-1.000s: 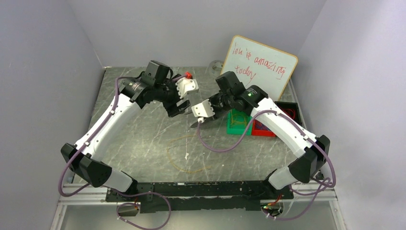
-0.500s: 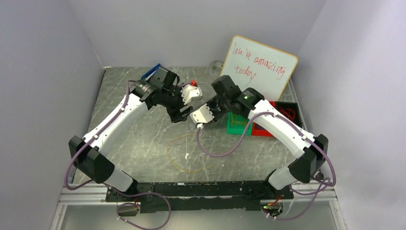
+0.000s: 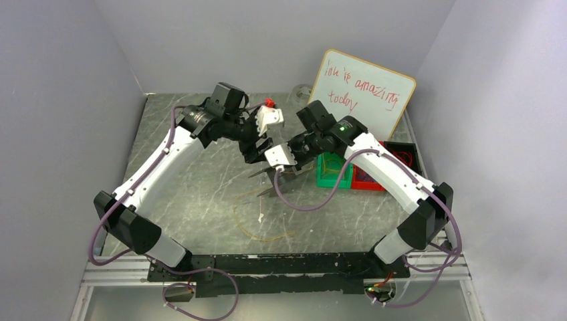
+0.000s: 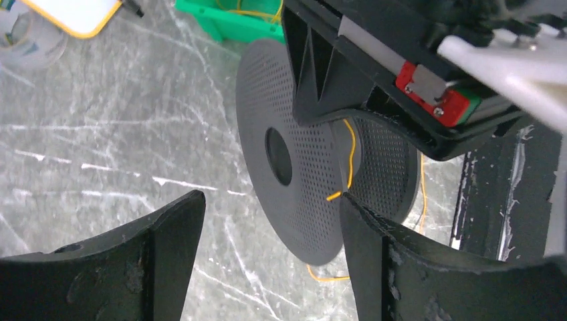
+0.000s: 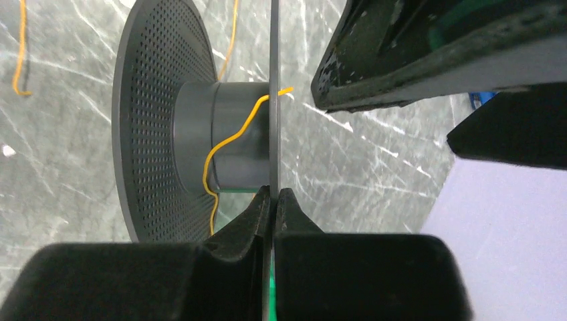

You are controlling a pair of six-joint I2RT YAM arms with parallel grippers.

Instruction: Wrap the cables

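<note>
A black perforated spool (image 4: 304, 167) hangs above the table, with my right gripper (image 5: 273, 194) shut on the rim of its thin flange (image 5: 273, 80). A yellowish cable (image 5: 227, 144) crosses the spool's hub (image 5: 237, 134), and its short end pokes past the flange. More of the cable lies in a loose loop (image 3: 257, 219) on the table below. My left gripper (image 4: 271, 200) stands open right beside the spool, its right fingertip (image 4: 351, 210) almost at the cable's end (image 4: 333, 196). In the top view both grippers, left (image 3: 257, 144) and right (image 3: 281, 160), meet mid-table.
A whiteboard (image 3: 364, 93) with red writing leans at the back right. A green bin (image 3: 332, 172), a red bin (image 3: 366, 179) and a black tray (image 3: 409, 155) sit under the right arm. A small red part is fixed to the left gripper.
My left gripper has swung right, up against the spool, and its wrist has turned. The right gripper has shifted and turned the spool a little.
</note>
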